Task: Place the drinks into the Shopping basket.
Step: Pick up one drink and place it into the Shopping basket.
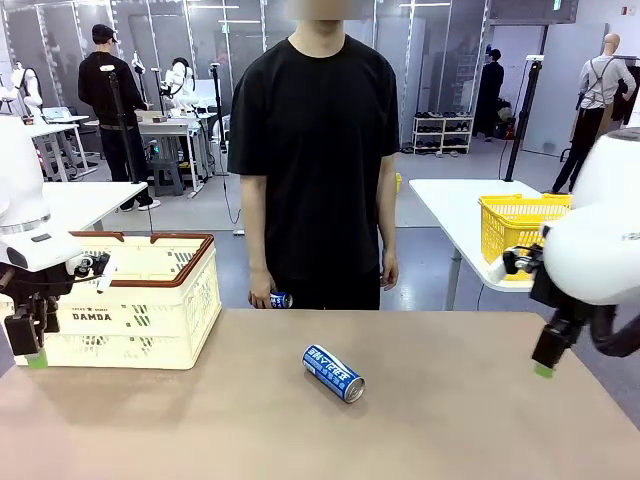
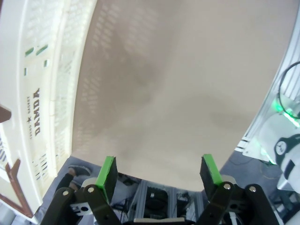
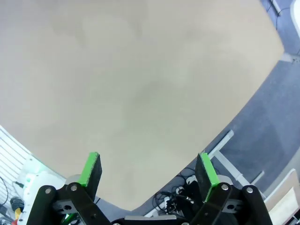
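A blue drink can (image 1: 334,373) with white lettering lies on its side in the middle of the table. The person behind the table holds another blue can (image 1: 280,299) low in one hand. The cream Shopping basket (image 1: 130,300) with a brown rim stands at the table's left; its "DAMDA" wall (image 2: 42,93) fills the left of the left wrist view. My left gripper (image 1: 28,345) hangs in front of the basket's left end, open and empty (image 2: 159,171). My right gripper (image 1: 545,360) hovers over the table's right edge, far from the can, open and empty (image 3: 149,171).
A second white table (image 1: 460,215) behind on the right carries a yellow mesh basket (image 1: 515,225). The tan tabletop (image 1: 430,420) is bare around the lying can. Other people and benches stand far back.
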`<state>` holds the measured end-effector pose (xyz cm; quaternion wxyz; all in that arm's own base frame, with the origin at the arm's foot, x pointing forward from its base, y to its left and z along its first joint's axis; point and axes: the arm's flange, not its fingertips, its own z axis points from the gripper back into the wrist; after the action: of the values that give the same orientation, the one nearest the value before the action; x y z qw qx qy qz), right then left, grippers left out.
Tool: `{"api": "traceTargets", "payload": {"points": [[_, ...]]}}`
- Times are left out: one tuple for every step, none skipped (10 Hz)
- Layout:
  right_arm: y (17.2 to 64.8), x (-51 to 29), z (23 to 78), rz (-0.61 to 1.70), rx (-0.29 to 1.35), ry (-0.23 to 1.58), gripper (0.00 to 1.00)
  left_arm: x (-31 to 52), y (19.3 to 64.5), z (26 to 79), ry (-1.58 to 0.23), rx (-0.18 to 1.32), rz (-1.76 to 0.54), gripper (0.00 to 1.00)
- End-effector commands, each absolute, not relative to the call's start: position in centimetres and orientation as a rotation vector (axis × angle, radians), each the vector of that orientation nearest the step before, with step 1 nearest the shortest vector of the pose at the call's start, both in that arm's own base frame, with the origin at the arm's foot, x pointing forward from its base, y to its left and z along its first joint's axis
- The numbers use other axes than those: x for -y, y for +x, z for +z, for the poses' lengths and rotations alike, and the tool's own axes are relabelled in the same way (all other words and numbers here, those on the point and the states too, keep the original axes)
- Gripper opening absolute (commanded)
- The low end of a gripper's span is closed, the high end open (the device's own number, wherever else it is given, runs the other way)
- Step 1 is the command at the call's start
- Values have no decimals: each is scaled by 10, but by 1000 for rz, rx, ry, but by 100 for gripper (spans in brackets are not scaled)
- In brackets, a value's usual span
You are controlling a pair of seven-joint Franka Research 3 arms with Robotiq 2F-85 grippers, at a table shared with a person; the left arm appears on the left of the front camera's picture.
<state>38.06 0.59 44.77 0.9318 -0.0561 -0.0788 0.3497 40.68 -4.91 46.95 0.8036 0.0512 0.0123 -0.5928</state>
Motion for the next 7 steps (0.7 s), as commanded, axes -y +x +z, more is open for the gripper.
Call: {"api": "traceTargets", "payload": {"points": [[384, 13, 452, 758, 157, -108, 100, 51, 404, 470, 109, -23, -1254, 90], [388, 18, 452, 744, 172, -108, 100, 51, 404, 470, 109, -23, -1254, 90], [381, 7, 450, 723, 165, -107, 100, 51, 404, 470, 109, -23, -1254, 90], [381, 7, 450, 723, 165, -107, 100, 51, 404, 470, 109, -23, -1254, 90], [381, 7, 450, 723, 165, -107, 100, 51, 404, 470, 109, -23, -1254, 90], [381, 7, 450, 723, 165, -107, 100, 51, 404, 470, 109, -23, -1254, 90], [381, 7, 450, 723, 165, -107, 100, 51, 404, 470, 109, -23, -1254, 90]]}}
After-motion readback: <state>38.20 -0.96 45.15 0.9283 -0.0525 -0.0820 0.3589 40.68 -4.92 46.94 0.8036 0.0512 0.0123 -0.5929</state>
